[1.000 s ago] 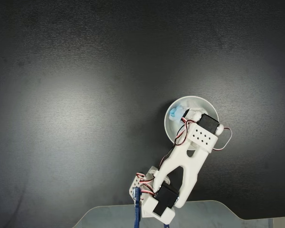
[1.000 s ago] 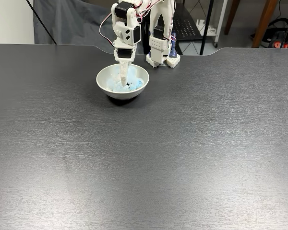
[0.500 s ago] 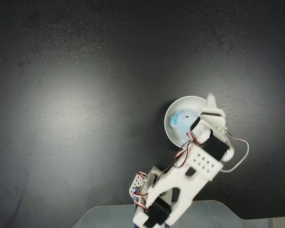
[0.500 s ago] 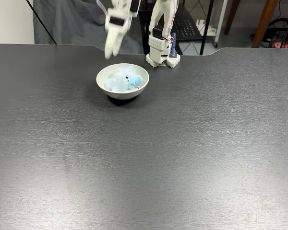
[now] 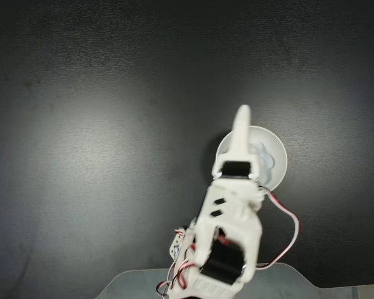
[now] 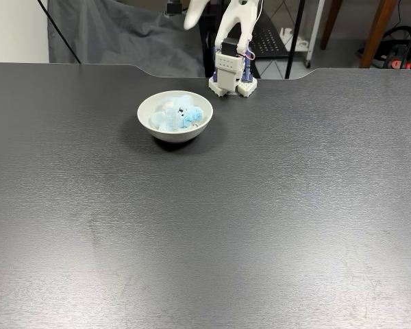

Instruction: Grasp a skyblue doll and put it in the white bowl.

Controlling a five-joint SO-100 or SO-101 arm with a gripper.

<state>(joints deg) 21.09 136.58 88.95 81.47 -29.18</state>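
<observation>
Light fell unevenly from above. The dark table (image 5: 112, 124) showed a soft pale sheen mid-frame, dim corners, and the arm (image 5: 227, 230) looked overexposed.

A dark table (image 6: 260, 226) is filling the foreground of a workshop corner.
Behind it, grey cloth (image 6: 116, 38) is draping down, black metal stand legs (image 6: 298, 34) and a wooden leg (image 6: 379, 27) are standing, and a soft glare is spreading across the tabletop.

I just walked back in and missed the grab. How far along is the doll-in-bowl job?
Done, as far as can be seen: the skyblue doll lies inside the white bowl, free of the arm. Nothing is in hand: the gripper is raised above the bowl near the top edge of the fixed view, carrying nothing. Left: apparently only parking the arm.
</observation>
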